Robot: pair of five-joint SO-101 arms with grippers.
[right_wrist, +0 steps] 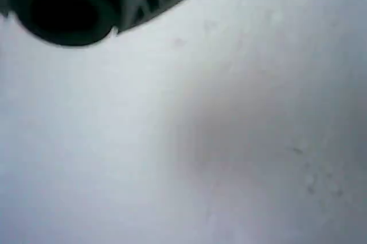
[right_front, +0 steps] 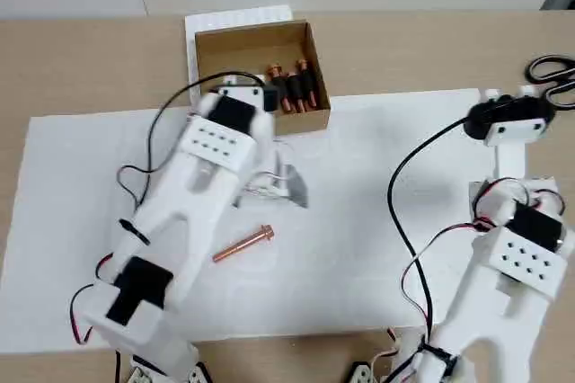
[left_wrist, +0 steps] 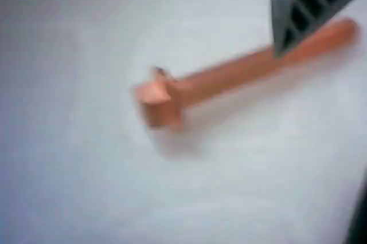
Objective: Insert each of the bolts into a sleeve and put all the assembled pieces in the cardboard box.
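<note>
One bolt (right_front: 244,245) lies loose on the white sheet (right_front: 359,248) that covers most of the bench (right_front: 54,59). Its copper shank is flat on the sheet and its head points toward the right arm's side. In the left wrist view the bolt (left_wrist: 229,78) lies close below the camera, blurred, with its head the nearer end.

The left tool (right_front: 283,183) hangs over the sheet between the loose bolt and the cardboard box (right_front: 319,59); I cannot tell whether it is wide or narrow. The box stands at the far edge of the sheet. A few copper bolts in dark sleeves (right_front: 292,88) lie side by side in its right-hand corner.

The right tool (right_front: 499,111) sits over the sheet's far right corner, well apart from the bolt and the box; its state I cannot tell either. A dark ring (right_wrist: 57,9) shows blurred in the right wrist view, above bare white sheet. Scissors (right_front: 552,73) lie on the bench just past that corner.
</note>
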